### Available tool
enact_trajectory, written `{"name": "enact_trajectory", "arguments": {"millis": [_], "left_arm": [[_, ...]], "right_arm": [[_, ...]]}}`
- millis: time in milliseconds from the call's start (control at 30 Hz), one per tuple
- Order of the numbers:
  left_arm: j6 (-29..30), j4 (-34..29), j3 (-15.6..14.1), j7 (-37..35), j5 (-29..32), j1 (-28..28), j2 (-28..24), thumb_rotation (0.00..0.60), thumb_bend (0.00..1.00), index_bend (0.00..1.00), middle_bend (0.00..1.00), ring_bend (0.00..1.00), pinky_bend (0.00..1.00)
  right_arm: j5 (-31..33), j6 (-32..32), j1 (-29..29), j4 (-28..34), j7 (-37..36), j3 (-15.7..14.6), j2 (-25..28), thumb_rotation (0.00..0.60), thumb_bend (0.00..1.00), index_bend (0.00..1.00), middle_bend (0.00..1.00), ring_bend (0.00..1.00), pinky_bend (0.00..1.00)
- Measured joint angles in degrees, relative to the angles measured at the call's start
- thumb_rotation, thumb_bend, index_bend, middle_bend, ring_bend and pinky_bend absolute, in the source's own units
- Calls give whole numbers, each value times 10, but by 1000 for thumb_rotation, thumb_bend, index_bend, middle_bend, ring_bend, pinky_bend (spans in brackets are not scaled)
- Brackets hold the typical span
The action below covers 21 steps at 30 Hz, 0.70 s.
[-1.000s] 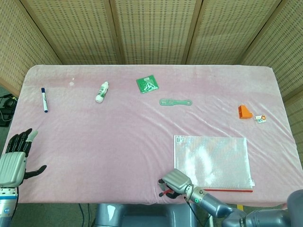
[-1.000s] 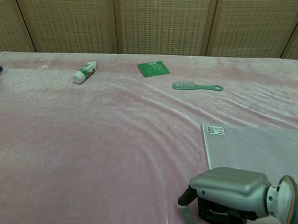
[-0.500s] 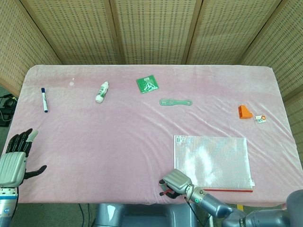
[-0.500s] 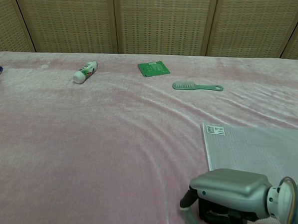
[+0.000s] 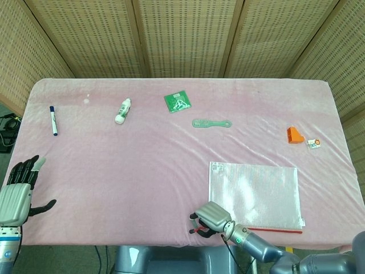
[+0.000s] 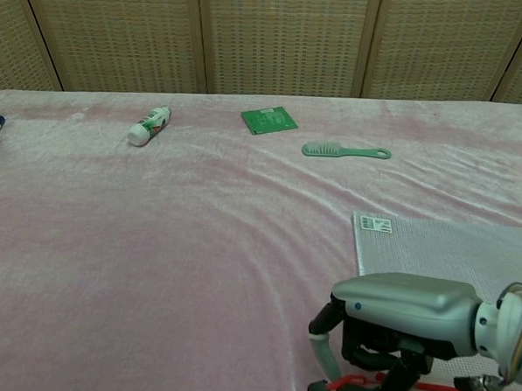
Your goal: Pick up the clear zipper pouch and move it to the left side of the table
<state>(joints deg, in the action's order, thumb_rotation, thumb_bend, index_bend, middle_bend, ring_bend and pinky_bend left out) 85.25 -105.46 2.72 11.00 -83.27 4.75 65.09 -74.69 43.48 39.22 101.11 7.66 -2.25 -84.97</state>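
The clear zipper pouch [image 5: 256,191] lies flat at the table's front right, its red zipper edge along the front. In the chest view the pouch [image 6: 450,254] has a barcode label at its far left corner. My right hand [image 5: 212,220] is at the pouch's front left corner, by the table's front edge. Its fingers [image 6: 394,329] curl down and pinch the red zipper end, which sticks out to the left between them. My left hand [image 5: 20,191] hovers off the table's front left corner, fingers apart and holding nothing. The chest view does not show it.
Along the far side lie a blue-capped marker [image 5: 53,120], a white bottle [image 5: 122,111], a green packet and a green comb [image 5: 211,123]. An orange block [image 5: 294,135] and a small tag [image 5: 313,143] sit at the right. Pink cloth [image 5: 125,171] covers the table.
My right hand has shifted slightly left and its fingers have closed on the red zipper end; the pouch's near corner has crept a little left with it. The left hand has not moved.
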Motion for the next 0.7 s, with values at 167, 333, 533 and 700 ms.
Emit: {"name": "enact_trajectory", "arguments": {"millis": [167, 333, 533, 700], "left_arm": [[1, -1, 0, -7, -1, -1, -3, 600, 0, 0, 0, 0, 0], [3, -2, 1, -14, -1, -2, -7, 600, 0, 0, 0, 0, 0], [4, -2, 3, -25, 1, -3, -12, 600, 0, 0, 0, 0, 0], [3, -2, 3, -29, 2, -3, -14, 600, 0, 0, 0, 0, 0]], "right_arm": [[-2, 5, 1, 33, -40, 21, 31, 600, 961, 770, 999, 974, 1000], [8, 0, 9, 72, -90, 51, 72, 600, 961, 771, 999, 974, 1000], [35, -25, 29, 111, -159, 100, 125, 600, 961, 772, 999, 974, 1000], [78, -55, 56, 140, -211, 152, 164, 600, 960, 773, 999, 974, 1000]]}}
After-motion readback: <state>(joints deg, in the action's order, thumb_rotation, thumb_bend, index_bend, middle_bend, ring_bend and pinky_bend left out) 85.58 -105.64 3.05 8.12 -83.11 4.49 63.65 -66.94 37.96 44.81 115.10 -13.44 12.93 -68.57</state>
